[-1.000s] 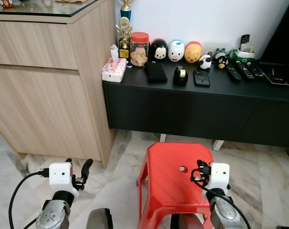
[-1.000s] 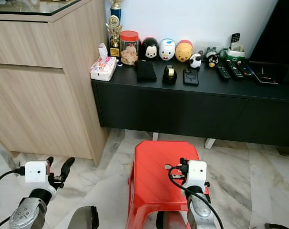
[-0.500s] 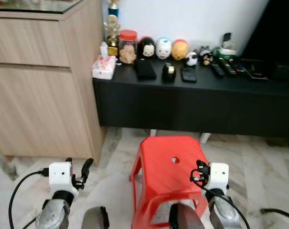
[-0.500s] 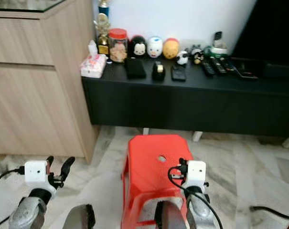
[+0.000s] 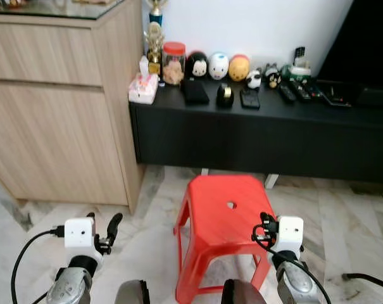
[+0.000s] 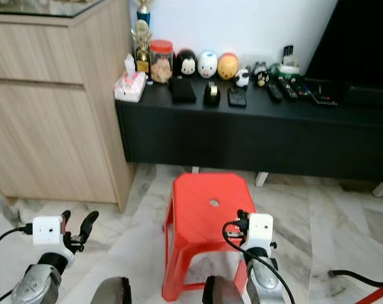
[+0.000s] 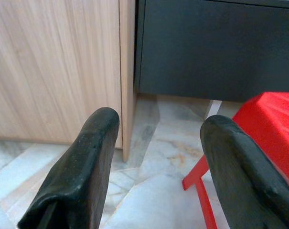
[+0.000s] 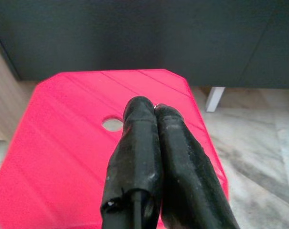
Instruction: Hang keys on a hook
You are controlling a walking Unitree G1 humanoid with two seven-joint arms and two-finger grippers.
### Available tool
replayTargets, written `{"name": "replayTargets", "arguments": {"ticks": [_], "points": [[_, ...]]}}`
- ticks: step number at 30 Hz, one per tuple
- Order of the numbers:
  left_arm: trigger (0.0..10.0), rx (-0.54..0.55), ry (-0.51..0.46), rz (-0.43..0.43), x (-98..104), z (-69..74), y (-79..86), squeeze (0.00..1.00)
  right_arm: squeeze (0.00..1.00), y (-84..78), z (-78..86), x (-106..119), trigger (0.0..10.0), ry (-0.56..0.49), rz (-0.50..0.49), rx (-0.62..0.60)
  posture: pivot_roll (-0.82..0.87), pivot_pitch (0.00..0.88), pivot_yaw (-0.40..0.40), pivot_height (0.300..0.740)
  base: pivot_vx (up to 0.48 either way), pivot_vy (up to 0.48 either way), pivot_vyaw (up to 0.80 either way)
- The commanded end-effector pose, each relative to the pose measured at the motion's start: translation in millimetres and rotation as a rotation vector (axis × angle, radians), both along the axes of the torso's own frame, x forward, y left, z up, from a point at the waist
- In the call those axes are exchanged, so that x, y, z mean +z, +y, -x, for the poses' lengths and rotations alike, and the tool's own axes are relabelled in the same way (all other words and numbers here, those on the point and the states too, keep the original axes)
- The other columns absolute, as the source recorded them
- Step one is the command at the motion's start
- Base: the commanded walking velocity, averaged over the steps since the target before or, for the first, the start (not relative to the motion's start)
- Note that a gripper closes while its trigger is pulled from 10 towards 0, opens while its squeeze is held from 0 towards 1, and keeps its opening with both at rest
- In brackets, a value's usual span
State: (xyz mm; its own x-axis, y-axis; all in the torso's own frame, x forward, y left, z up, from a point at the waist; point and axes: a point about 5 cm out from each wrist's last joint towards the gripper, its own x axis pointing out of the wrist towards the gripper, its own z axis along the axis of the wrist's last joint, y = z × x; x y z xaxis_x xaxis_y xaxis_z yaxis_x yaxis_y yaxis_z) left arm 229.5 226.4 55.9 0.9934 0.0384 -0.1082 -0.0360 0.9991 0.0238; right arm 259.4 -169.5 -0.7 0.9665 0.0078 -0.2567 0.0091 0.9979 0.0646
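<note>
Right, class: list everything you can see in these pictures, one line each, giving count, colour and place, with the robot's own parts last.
Stool: one, red, on the marble floor before the black cabinet.
Low cabinet: one, black, against the white wall.
Wooden cabinet: one, light wood, left of the black one.
Tissue pack: one, pink and white, cabinet's left end.
Jar: one, clear with red lid, beside the trophy.
Trophy: one, gold, left rear corner.
Round character figures: three, black, white, orange, in a row by the wall.
Remote controls: several, black, right part of the cabinet top.
Left gripper: open, black fingers, low at left.
Right gripper: shut, black fingers, above the stool.
</note>
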Motion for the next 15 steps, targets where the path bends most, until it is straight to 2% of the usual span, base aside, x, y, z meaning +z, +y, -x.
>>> {"name": "replayTargets", "arguments": {"ticks": [1, 8, 15], "points": [[10.0, -0.001, -0.007, -0.003, 0, -1.7, -0.3, 0.0, 0.0, -4.3, -4.1, 6, 10.0, -0.029, 0.002, -0.012, 0.11, 0.0, -0.085, 0.693, 0.0, 0.0, 0.0], [10.0, 0.009, 0.018, -0.002, -7, 2.2, 2.6, 0.0, 0.0, -5.5, -2.9, 4, 10.0, -0.023, 0.005, -0.012, 0.11, 0.0, -0.086, 0.738, 0.0, 0.0, 0.0], [10.0, 0.025, 0.077, 0.001, -23, 10.0, 5.7, 0.0, 0.0, -6.2, 1.8, -1, 10.0, -0.002, 0.006, -0.011, 0.11, 0.0, -0.089, 0.74, 0.0, 0.0, 0.0]]}}
